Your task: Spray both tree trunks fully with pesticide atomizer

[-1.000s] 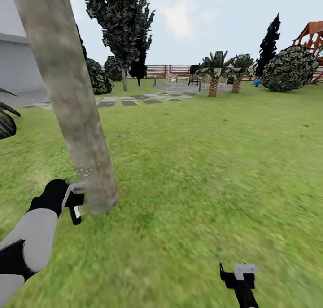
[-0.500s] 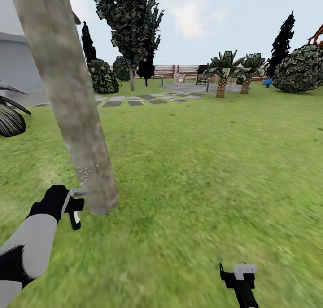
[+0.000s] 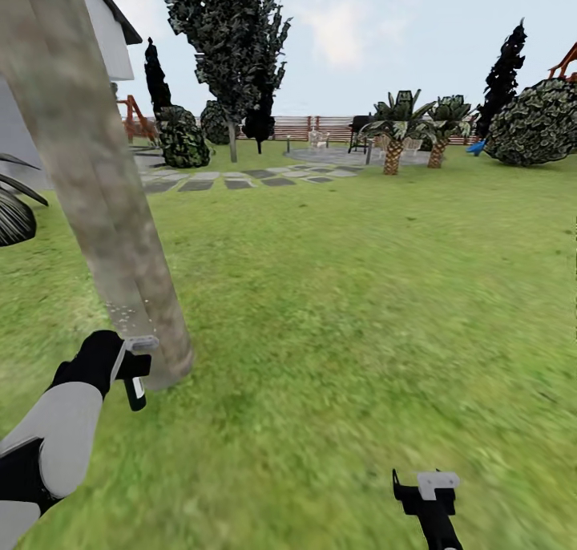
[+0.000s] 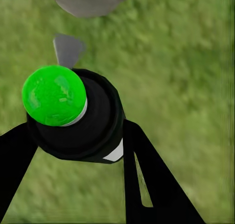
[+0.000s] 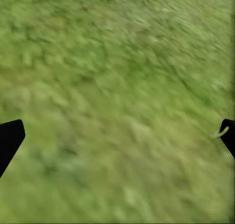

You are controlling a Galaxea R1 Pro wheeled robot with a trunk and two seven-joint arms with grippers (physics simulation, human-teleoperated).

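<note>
Head view: left gripper (image 3: pixel 135 363) holds the atomizer (image 3: pixel 138 367), grey trigger head pointing at the trunk (image 3: pixel 96 181), which stands just beyond it, touching or nearly so; can't tell which. Pale speckles sit on the bark just above the nozzle, likely spray. Trunk's long axis runs up from the grass and leans toward the upper left, so my guess is coverage needs the nozzle swept upward along that line; only the low part looks hit. Left arm is the near one. Right gripper (image 3: pixel 425 494) hangs well apart over bare grass (image 3: pixel 361 293), low right. Left wrist view adds what the head view lacks: fingers (image 4: pixel 147 185) clamped either side of the dark bottle (image 4: pixel 93 131), bright green round cap (image 4: pixel 54 95) facing the camera, grey trigger part beyond it. Right wrist view: fingertips (image 5: pixel 10 138) spread wide, nothing between, just lawn. A second tall tree (image 3: pixel 228 45) stands far back by the stepping stones (image 3: pixel 232 183).
</note>
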